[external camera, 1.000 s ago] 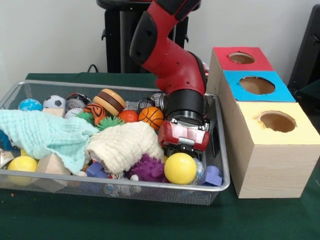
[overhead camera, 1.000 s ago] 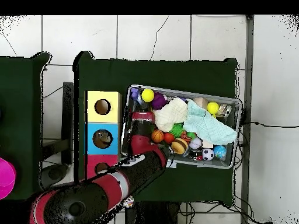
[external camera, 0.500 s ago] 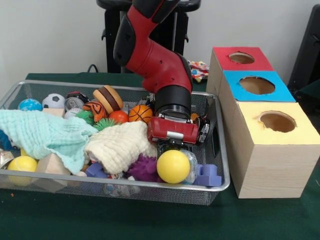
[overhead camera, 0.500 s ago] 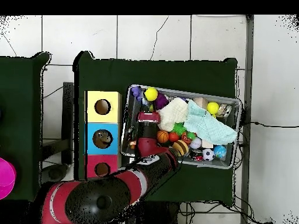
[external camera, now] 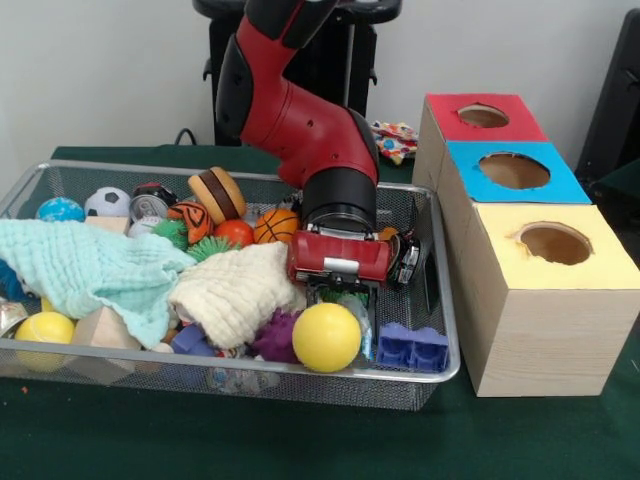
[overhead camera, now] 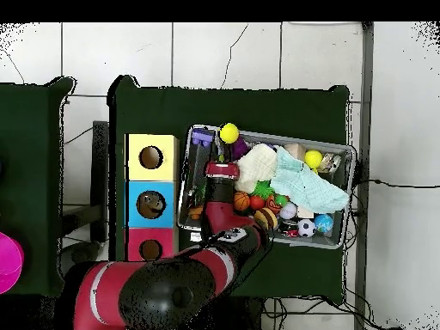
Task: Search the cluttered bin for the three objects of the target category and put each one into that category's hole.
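The wire mesh bin (external camera: 230,368) is full of toys and two cloths; it also shows in the overhead view (overhead camera: 346,199). My gripper (external camera: 338,294) is down inside the bin's right end, just behind a yellow ball (external camera: 326,337); in the overhead view my gripper (overhead camera: 220,160) is near the ball (overhead camera: 229,132). A pale translucent piece (external camera: 359,312) shows under the gripper, right of the ball; I cannot tell whether it is a bottle. No clear bottle shows plainly. The blue-topped box's hole (external camera: 513,170) is to the right of the bin; the hole also shows from overhead (overhead camera: 151,204).
Red-topped (external camera: 484,116) and yellow-topped (external camera: 556,243) boxes flank the blue one. A cream cloth (external camera: 235,290) and a mint cloth (external camera: 85,268) cover the bin's middle and left. A blue block (external camera: 412,347), a purple spiky toy (external camera: 272,338), a basketball (external camera: 275,225) and a drink can (external camera: 149,208) lie around.
The arm has swung left in the front view, with the gripper towards the bin's near side. The yellow ball has rolled left and the blue block now shows fully.
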### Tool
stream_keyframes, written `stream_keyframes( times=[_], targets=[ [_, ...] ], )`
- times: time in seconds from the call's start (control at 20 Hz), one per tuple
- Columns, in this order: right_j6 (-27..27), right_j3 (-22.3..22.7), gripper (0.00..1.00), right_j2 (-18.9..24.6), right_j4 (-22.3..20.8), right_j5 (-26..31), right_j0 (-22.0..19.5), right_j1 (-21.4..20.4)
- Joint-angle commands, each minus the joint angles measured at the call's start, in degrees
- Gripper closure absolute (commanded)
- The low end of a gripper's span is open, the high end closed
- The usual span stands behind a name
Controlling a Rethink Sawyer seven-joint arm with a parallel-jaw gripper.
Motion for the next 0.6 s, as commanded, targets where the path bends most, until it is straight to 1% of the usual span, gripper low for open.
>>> stream_keyframes(
  times=[0.05,0.15,0.2,0.25,0.3,0.35,0.45,0.6],
  targets=[
    [15.42,-0.25,0.00,11.75,3.76,-13.72,-2.92,0.67],
    [14.86,0.27,0.00,12.08,4.32,-15.73,-3.18,0.08],
    [14.36,0.16,0.00,12.10,4.14,-15.15,-3.27,-0.19],
    [14.36,2.32,0.00,12.01,4.45,-16.75,-3.10,-1.48],
    [14.08,3.20,0.00,12.05,4.80,-18.03,-3.17,-2.38],
    [13.88,5.01,0.00,11.91,4.90,-18.45,-2.97,-3.61],
    [13.08,5.22,0.00,11.47,4.06,-16.93,-3.03,-4.59],
    [11.80,1.53,0.00,11.09,1.42,-10.86,-3.79,-4.18]
  ],
)
